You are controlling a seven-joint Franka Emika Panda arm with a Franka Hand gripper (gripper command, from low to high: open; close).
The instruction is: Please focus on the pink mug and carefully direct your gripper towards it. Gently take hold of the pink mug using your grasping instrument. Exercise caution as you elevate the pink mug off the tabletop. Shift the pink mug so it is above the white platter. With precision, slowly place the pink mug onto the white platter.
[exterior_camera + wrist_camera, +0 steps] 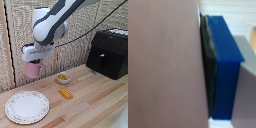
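Note:
The pink mug [33,69] hangs in the air under my gripper [35,62], well above the wooden table. The gripper is shut on the mug's upper part. The white platter [27,106] lies flat on the table at the exterior view's lower left, below the mug and nearer the camera. In the wrist view the mug's pink wall [163,65] fills most of the picture, with one blue finger [225,70] pressed flat against it. The other finger is hidden.
A small white bowl with orange contents [63,77] stands on the table at the mug's right. A yellow block [65,93] lies in front of it. A black appliance [109,52] stands at the back right. A wicker screen backs the table.

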